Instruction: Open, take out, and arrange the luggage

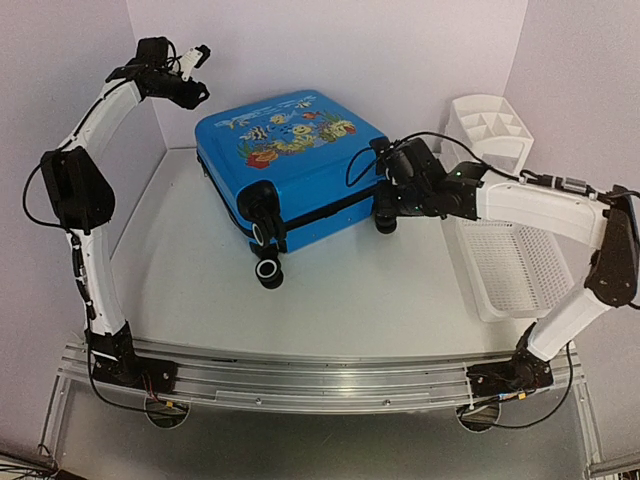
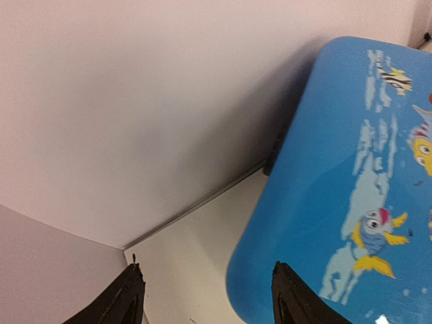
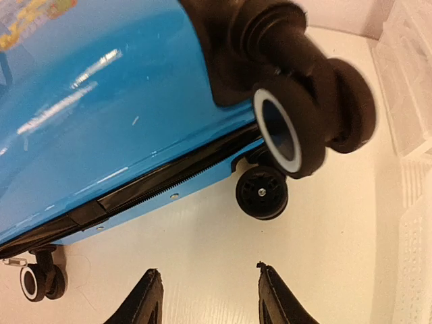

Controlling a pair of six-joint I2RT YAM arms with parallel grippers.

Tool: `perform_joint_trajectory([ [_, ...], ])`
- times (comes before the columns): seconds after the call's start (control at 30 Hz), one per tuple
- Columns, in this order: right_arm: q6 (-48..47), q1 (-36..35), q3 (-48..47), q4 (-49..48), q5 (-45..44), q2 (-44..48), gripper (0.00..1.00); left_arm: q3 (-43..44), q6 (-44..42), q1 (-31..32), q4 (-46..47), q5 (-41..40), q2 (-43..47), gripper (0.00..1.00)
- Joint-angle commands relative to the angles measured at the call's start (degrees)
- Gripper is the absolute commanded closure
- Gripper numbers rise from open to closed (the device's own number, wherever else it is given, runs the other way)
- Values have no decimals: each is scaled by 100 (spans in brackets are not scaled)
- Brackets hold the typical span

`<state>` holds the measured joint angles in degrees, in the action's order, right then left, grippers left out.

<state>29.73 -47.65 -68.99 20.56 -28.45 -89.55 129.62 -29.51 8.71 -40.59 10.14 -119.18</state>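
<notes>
Two pincers part-open and empty, left pincer (image 2: 206,291) raised over far-left corner of luggage (image 1: 290,150), right pincer (image 3: 206,297) low beside its right end

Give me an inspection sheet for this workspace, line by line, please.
Surface: pale, smooth table.
Job's things: blue luggage lying flat, fish print up, zip band closed; nothing taken out.
Clutter: white slatted basket at the right edge; white divided organiser behind it.
Claws: left claw open, empty, raised over the luggage's far left corner; right claw open, empty, low beside the wheeled end.
Cables: black leads looping along both arms.
Surroundings: plain walls on three sides.
</notes>
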Motion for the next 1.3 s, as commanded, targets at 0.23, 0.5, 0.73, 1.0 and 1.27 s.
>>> perform_joint_trajectory([
  [0.23,566,341,-1207,968,31,-1564,60,1435,652,-452,1207,230,-1631,38],
  [0.5,528,652,-1515,949,199,-2055,60,2132,986,-563,1794,916,-2661,37],
  [0.73,87,842,-2111,769,335,-2542,60,578,663,-555,1676,2366,-2179,42],
  [1.0,-463,871,-2741,395,870,-2925,60,-1182,-814,-370,756,3633,-1003,45],
  [1.27,-790,752,-3019,-352,2137,-3214,61,-2958,-2134,102,351,3992,708,46],
])
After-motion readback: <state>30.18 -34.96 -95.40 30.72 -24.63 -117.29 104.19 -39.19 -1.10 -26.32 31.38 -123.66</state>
